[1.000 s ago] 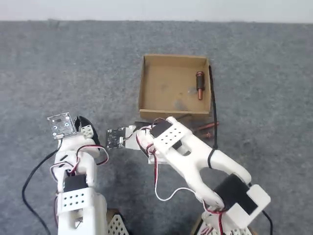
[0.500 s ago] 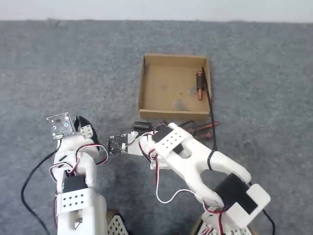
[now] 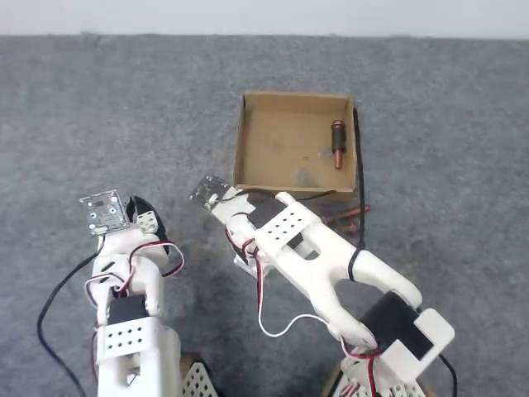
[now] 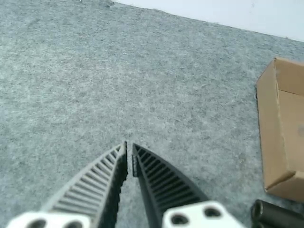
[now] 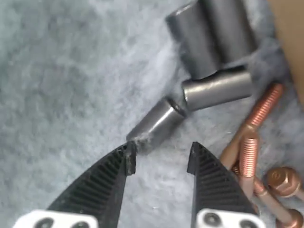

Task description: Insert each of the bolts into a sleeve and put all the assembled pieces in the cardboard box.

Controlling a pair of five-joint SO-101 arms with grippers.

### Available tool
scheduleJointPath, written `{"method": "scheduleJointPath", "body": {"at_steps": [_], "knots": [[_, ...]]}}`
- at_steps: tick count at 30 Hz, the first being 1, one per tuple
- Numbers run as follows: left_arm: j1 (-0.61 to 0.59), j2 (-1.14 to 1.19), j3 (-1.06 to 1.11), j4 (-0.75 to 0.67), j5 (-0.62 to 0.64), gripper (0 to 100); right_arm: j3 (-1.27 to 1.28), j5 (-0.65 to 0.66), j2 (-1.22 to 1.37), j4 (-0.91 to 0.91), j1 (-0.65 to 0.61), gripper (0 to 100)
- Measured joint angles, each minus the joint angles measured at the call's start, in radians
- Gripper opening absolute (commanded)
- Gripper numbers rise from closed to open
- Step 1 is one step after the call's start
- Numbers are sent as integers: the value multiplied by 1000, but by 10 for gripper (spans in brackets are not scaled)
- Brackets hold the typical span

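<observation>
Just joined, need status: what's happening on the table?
The right gripper hangs open over loose sleeves and copper bolts on the carpet beside the cardboard box, holding nothing. One assembled piece lies in the box. The left gripper is shut and empty, off to the side.

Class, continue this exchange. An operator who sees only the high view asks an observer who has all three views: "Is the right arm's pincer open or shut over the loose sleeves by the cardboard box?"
Observer: The right pincer is open, with nothing between its fingers.
Operator: How does the nearest sleeve lie?
Observer: The nearest sleeve lies on its side just ahead of the opening, one end close to a fingertip.
Operator: And the left pincer?
Observer: The left pincer is shut and empty, above bare carpet.
</observation>
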Motion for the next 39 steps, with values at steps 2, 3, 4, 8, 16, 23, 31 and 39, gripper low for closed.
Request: {"method": "scheduleJointPath", "body": {"at_steps": [2,3,4,8,16,23,31,39], "knots": [[0,0,0,0,0,15,0,-15,0,-20,0,162],[0,0,0,0,0,15,0,-20,0,-26,0,162],[0,0,0,0,0,15,0,-23,0,-31,0,162],[0,0,0,0,0,15,0,-28,0,-34,-2,162],[0,0,0,0,0,15,58,-86,0,-192,-9,162],[0,0,0,0,0,15,87,-89,23,-242,-5,162],[0,0,0,0,0,15,-2,-89,138,-184,-6,139],[0,0,0,0,0,15,-25,-89,147,-163,2,9]]}}
